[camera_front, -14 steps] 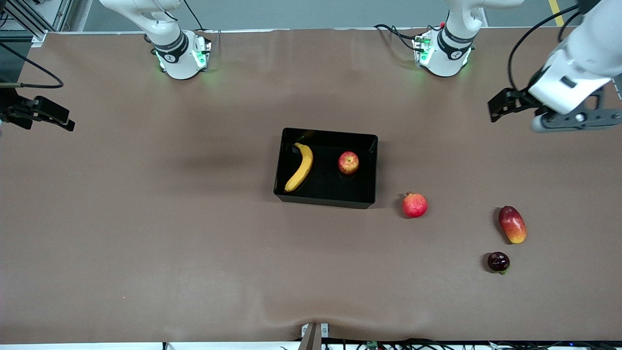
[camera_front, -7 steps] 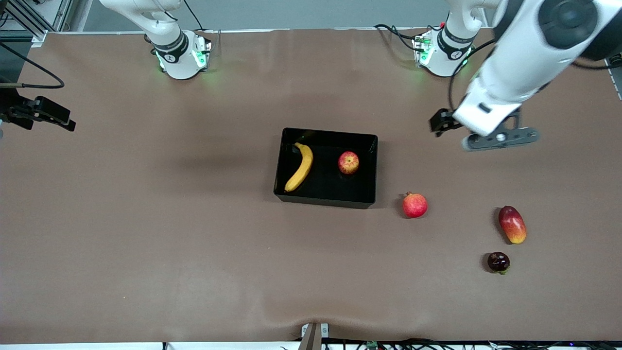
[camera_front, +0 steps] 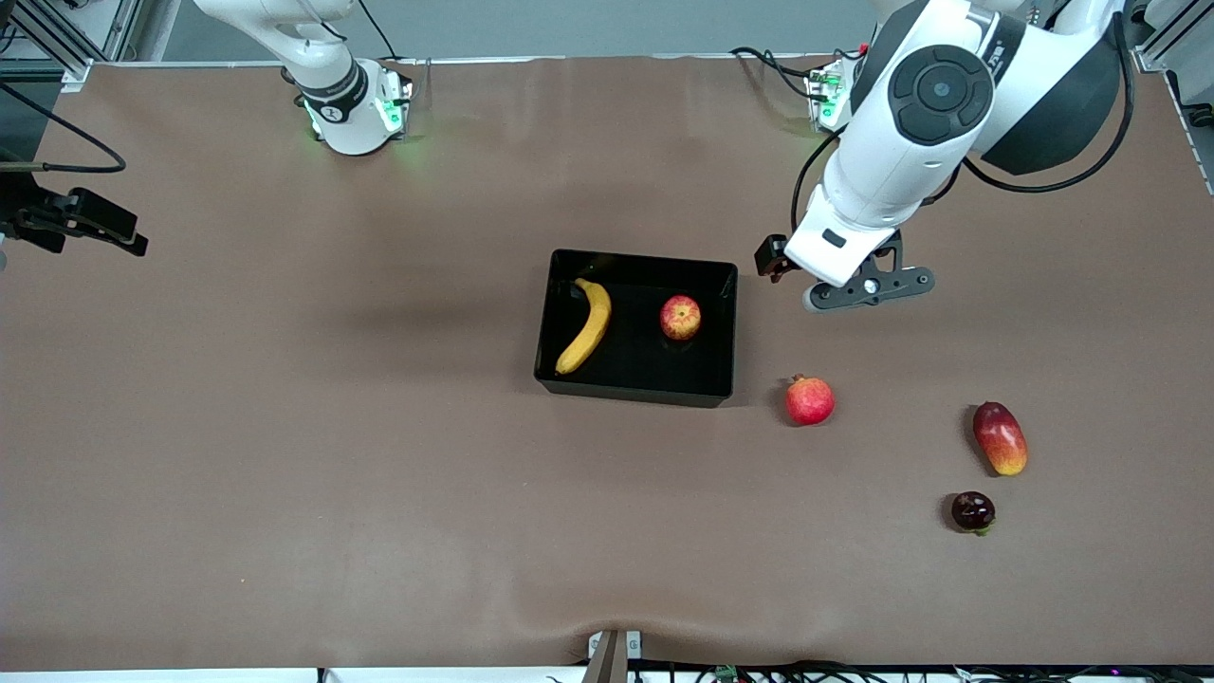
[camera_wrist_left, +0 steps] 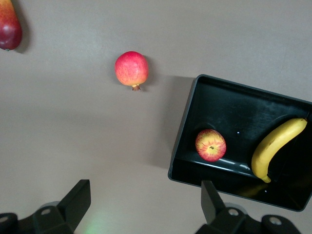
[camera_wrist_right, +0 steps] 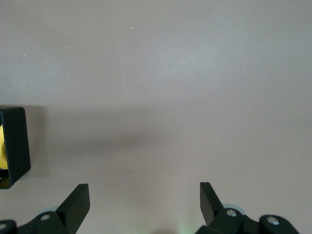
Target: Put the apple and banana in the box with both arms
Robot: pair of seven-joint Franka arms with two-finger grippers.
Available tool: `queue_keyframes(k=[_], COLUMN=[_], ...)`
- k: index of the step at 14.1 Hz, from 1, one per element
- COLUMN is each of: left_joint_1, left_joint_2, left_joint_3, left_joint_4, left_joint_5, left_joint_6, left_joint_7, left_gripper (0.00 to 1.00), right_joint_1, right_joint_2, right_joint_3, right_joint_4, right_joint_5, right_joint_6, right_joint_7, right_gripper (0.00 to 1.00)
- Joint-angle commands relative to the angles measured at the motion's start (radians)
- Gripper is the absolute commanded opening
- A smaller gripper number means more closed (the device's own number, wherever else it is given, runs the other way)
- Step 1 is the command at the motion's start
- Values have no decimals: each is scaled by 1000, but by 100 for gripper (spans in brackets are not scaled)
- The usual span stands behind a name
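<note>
The banana point(camera_front: 585, 325) and the apple point(camera_front: 680, 317) lie apart inside the black box point(camera_front: 634, 391) at the table's middle. My left gripper point(camera_front: 773, 258) hangs open and empty over the table just beside the box's corner at the left arm's end. In the left wrist view its gripper point(camera_wrist_left: 145, 200) is open, and the apple point(camera_wrist_left: 210, 145), banana point(camera_wrist_left: 275, 148) and box point(camera_wrist_left: 183, 131) show. My right gripper point(camera_front: 114, 232) waits open and empty at the right arm's end of the table. The right wrist view shows its gripper point(camera_wrist_right: 145, 197) open over bare table, with the box's corner point(camera_wrist_right: 13, 146) in view.
A pinkish-red round fruit with a crown nub point(camera_front: 809, 400) lies beside the box, toward the left arm's end and nearer the front camera; it also shows in the left wrist view point(camera_wrist_left: 131, 69). A red-yellow mango point(camera_front: 1000, 437) and a dark purple fruit point(camera_front: 973, 511) lie farther toward that end.
My left arm has swung in from the left arm's end of the table to beside the box. The right arm and the fruits have not moved.
</note>
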Motion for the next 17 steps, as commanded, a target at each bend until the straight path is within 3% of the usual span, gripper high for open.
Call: queue_keyframes(k=[1, 9, 17], left_joint_1=[32, 262, 337], left_joint_2=[-38, -199, -244], left_joint_3=[12, 11, 14], left_joint_4=[4, -7, 5], left_joint_5=[13, 14, 10], left_joint_6=[-3, -132, -167], left_joint_7=[35, 385, 480], left_gripper=[100, 100, 100], right_joint_1=[1, 1, 1], right_joint_2=[0, 0, -1], right_joint_3=[1, 1, 1], right_joint_4=[3, 3, 4], right_joint_5=[5, 5, 5], right_joint_6=[-3, -6, -6], right_joint_7=[10, 10, 10], right_gripper=[100, 100, 100])
